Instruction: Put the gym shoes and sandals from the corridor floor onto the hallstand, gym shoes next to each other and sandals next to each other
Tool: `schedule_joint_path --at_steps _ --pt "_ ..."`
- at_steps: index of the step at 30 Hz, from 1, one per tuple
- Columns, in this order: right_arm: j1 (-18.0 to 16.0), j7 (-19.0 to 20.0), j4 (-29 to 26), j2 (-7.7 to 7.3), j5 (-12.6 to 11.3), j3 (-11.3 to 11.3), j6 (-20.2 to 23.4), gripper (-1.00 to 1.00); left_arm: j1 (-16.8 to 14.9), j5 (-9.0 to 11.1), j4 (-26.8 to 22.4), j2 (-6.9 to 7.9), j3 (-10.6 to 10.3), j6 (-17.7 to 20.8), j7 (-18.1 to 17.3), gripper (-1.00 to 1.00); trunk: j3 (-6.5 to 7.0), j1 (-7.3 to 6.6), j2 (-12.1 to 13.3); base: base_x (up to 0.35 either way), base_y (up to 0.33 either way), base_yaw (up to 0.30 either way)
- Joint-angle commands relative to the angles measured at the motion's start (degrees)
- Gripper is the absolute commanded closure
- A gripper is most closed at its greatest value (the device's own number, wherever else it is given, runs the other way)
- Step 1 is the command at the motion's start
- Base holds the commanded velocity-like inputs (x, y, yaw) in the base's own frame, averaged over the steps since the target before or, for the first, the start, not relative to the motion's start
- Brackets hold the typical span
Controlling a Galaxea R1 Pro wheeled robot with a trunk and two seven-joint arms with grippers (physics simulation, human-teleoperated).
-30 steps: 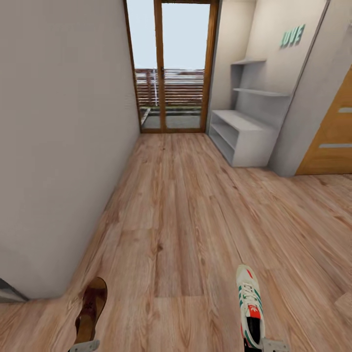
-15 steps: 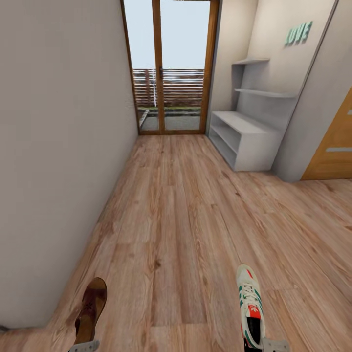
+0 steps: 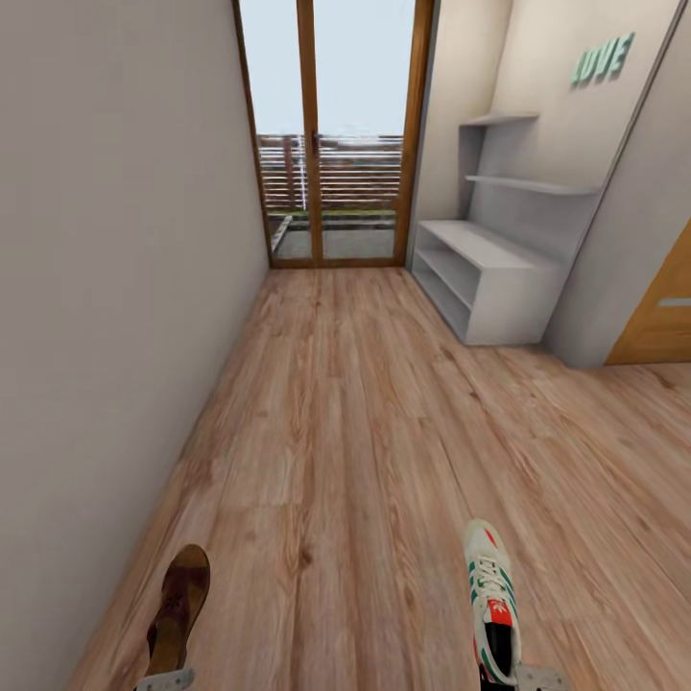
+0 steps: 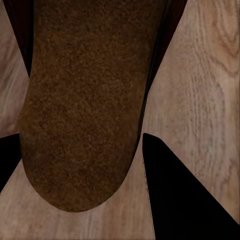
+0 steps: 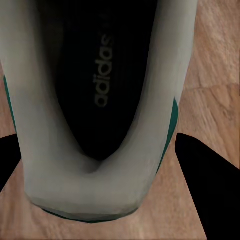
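Left tool grips 1 flat brown leather sandal; right tool grips 1 white green-striped gym shoe, both carried above the wood-plank corridor floor. Pale grey hallstand stands well ahead, bare; judged 0 of 4 placed.

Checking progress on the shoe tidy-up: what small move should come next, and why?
Probably roll further down the corridor toward the hallstand: the left gripper holds a sandal, the right gripper a gym shoe, and the rack sits well ahead on the right.
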Motion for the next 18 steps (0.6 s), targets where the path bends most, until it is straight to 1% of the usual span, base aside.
schedule_joint_path --at_steps 1,18 --pt "-0.03 0.04 0.04 0.02 0.04 -0.22 -0.21 1.0 -0.03 0.11 0.04 0.0 0.17 -0.12 -0.16 1.0 -0.05 0.02 -0.02 0.339 0.0 0.0" --pt "-0.03 -0.03 0.06 0.02 0.04 -0.22 -0.21 1.0 -0.03 0.11 0.04 0.0 0.17 -0.12 -0.16 1.0 -0.05 0.02 -0.02 0.339 0.0 0.0"
